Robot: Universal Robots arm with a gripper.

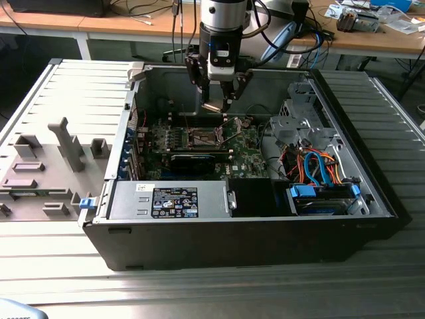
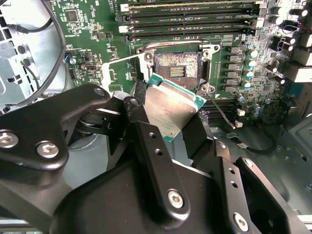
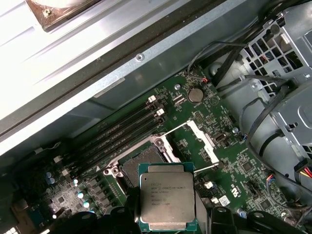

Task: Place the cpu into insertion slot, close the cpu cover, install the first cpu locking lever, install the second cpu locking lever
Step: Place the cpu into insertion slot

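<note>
step: cpu into socket | gripper clamped on cpu by its edges, upper centre of exterior view | cpu hovers above open insertion slot, not touching | likely needs: chip level, corners matched, straight descent, no scraping pins

The grey square cpu hangs tilted over the empty black slot. The silver cover is flipped open beside it.

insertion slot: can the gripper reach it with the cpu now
Probably yes: the cpu cover stands open, the insertion slot lies bare, and nothing sits between it and the cpu the gripper holds.
</note>
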